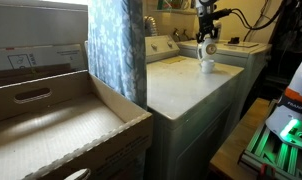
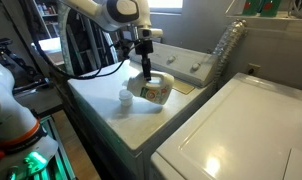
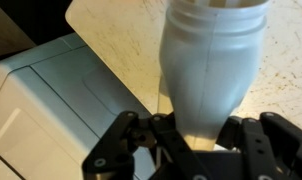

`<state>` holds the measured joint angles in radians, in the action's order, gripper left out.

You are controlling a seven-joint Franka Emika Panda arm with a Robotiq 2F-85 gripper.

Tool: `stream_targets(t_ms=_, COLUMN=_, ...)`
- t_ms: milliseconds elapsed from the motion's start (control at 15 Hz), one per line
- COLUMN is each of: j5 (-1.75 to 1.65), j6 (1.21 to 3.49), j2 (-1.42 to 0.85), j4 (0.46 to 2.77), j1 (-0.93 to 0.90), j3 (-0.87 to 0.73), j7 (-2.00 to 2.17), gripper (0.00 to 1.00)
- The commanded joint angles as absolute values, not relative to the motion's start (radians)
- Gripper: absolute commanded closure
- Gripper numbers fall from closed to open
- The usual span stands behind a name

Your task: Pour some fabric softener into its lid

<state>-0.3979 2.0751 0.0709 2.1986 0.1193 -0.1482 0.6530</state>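
Observation:
The fabric softener [image 2: 157, 91] is a small white bottle with a coloured label, and it hangs tilted just above the cream washer top [image 2: 101, 95]. My gripper [image 2: 143, 70] comes down from above and is shut on it. In the wrist view the white bottle [image 3: 213, 60] fills the space between my two black fingers [image 3: 151, 135], with my gripper [image 3: 199, 135] clamped on its narrower part. The lid [image 2: 125, 98], a small white cup, stands on the washer top close beside the bottle. From the far exterior view the gripper [image 1: 206, 42] and bottle [image 1: 207, 58] look small.
A second white machine [image 2: 241, 130] stands right beside the washer. A control panel [image 2: 196, 68] runs along the washer's back, with a ribbed vent hose standing behind it. A cardboard box [image 1: 51, 120] and a blue curtain [image 1: 116, 45] fill the near side.

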Motion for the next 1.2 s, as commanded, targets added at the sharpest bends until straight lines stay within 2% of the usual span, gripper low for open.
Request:
stream_targets(t_ms=0, j5=-0.454, j6=2.088, j2=0.138, j4=2.231, j1=0.14, j3=-0.136, j7=0.653, gripper=1.0)
stream_targets(t_ms=1133, j5=-0.411, j6=2.089, j2=0.13, j4=2.222, j1=0.147, j3=-0.14, j7=0.615, gripper=1.0)
